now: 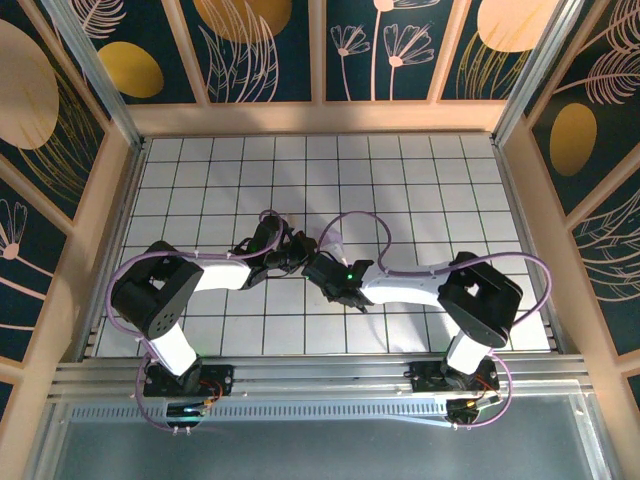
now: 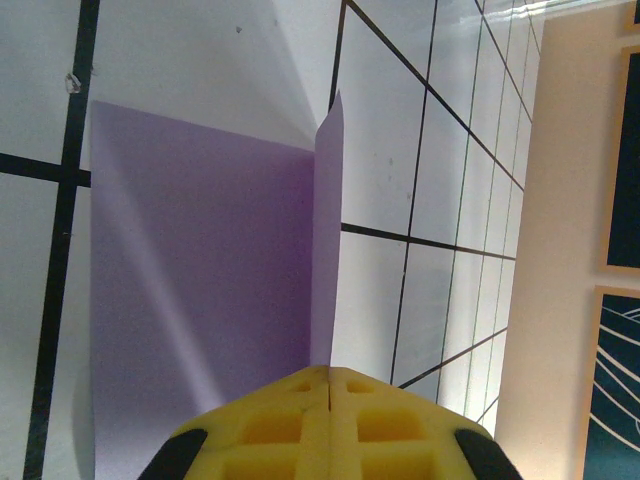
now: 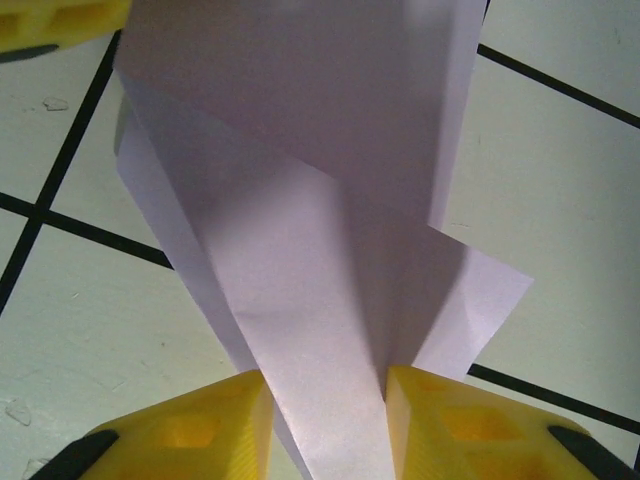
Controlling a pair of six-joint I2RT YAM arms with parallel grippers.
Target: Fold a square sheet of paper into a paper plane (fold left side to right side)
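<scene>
**Part-folded lavender sheet held at mid-worktop by the left fingers**

The lavender sheet [image 3: 300, 250] sits at the middle of the worktop [image 1: 420, 180], part-folded rather than a flat square. Its overlapping layers taper toward a narrow end, with sharp diagonal creases and one loose corner jutting out to the side.

From the left wrist, part of it lies flat on the tiles. One flap stands upright like a thin wall, its edge running straight down into the seam of the left fingers [image 2: 280, 430]. These are pressed together with no gap and pinch that flap. The hold looks meant to keep the raised side up and taut, so it can be carried over onto the other side.

The right fingers [image 3: 470, 425] stand a little apart, one on each side of the tapered end, with the paper spanning the gap. Their pads do not yet grip it. They seem placed to steady the crease line as an anchor.

The paper is thin and matte. It takes crisp folds, bows slightly where unsupported, and darkens to a deeper purple in its own shadow. The fingers are yellow moulded blocks with square recesses and black backing. The worktop is white with a black grid and a few small specks.

The left arm [image 1: 215, 275] and right arm [image 1: 410, 290], white with black joints and lilac cables, reach in from the near edge and meet at the centre. Dark panels [image 1: 250, 40] with leaf and flower drawings wall in the far side.
</scene>
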